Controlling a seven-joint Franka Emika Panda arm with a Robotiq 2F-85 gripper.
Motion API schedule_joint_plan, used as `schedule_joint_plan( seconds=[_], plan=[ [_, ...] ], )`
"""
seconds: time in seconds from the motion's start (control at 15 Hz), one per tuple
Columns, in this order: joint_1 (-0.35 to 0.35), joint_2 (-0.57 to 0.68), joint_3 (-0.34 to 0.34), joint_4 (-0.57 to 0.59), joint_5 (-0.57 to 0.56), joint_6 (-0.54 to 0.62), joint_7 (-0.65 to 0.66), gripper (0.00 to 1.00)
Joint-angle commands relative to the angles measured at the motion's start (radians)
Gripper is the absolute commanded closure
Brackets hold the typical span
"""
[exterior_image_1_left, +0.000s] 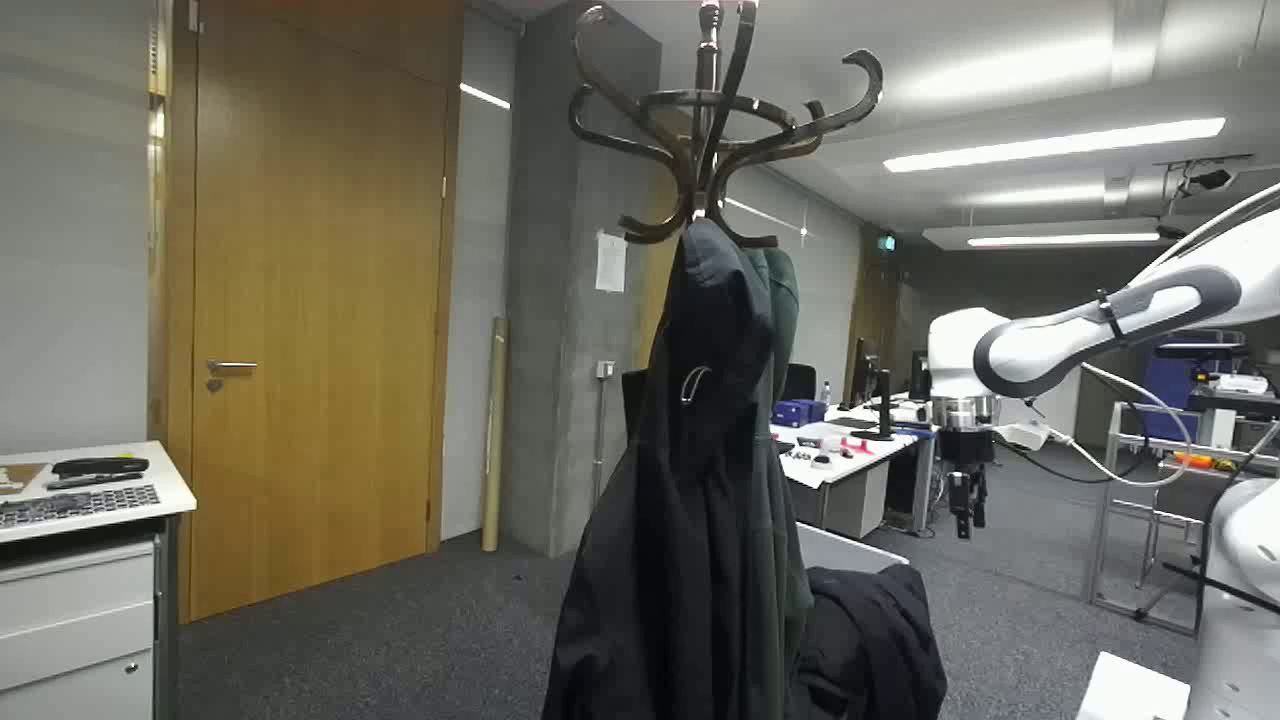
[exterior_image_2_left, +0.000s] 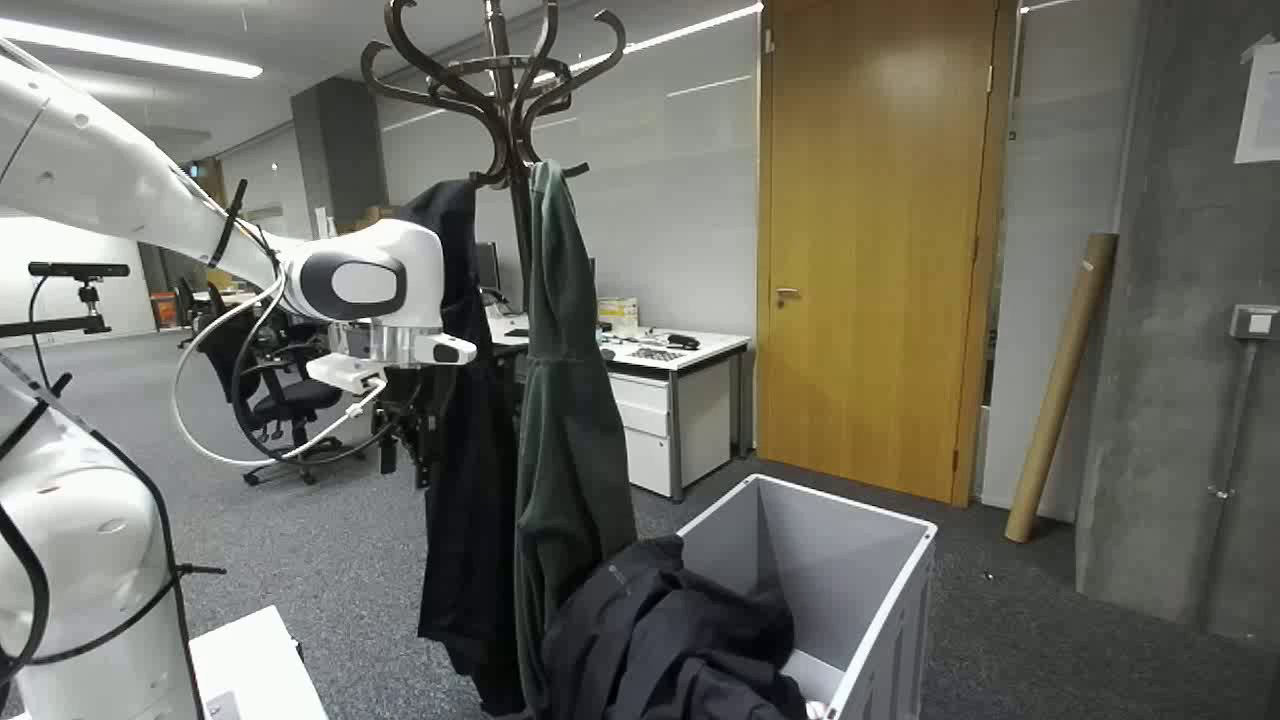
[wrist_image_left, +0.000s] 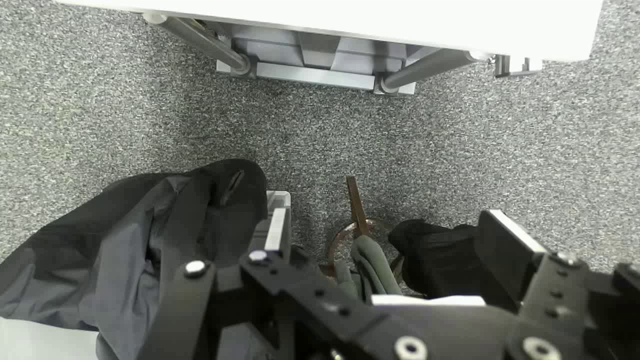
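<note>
My gripper (exterior_image_1_left: 972, 526) points down with its fingers wide apart and nothing between them. In an exterior view it hangs well to one side of a dark coat (exterior_image_1_left: 690, 480) on a brown coat stand (exterior_image_1_left: 705, 130). The gripper (exterior_image_2_left: 405, 470) overlaps that coat's edge in an exterior view, nearer the stand's dark coat than the green hoodie (exterior_image_2_left: 565, 400). Through the open jaws in the wrist view show the green hoodie (wrist_image_left: 372, 260) and the dark coat (wrist_image_left: 440, 250), apparently farther off. A dark jacket (exterior_image_2_left: 680, 640) is draped over a grey crate (exterior_image_2_left: 905, 590).
A white desk (wrist_image_left: 330, 17) stands at the top of the wrist view. Cabinet drawers (exterior_image_1_left: 80, 620), a wooden door (exterior_image_1_left: 320, 300), a leaning cardboard tube (exterior_image_1_left: 495, 430) and a concrete pillar (exterior_image_1_left: 560, 400) are around. A metal-framed trolley (exterior_image_1_left: 1105, 520) stands beyond the arm.
</note>
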Motion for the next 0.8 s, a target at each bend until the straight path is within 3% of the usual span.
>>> schedule_joint_plan(
  seconds=[0.0,0.27,0.73],
  plan=[
    [-0.002,0.000,0.002,0.001,0.001,-0.002,-0.001,0.00],
    [-0.005,0.006,0.000,0.001,0.005,0.000,0.008,0.00],
    [-0.081,0.037,-0.060,-0.005,0.147,0.112,0.156,0.00]
  ],
)
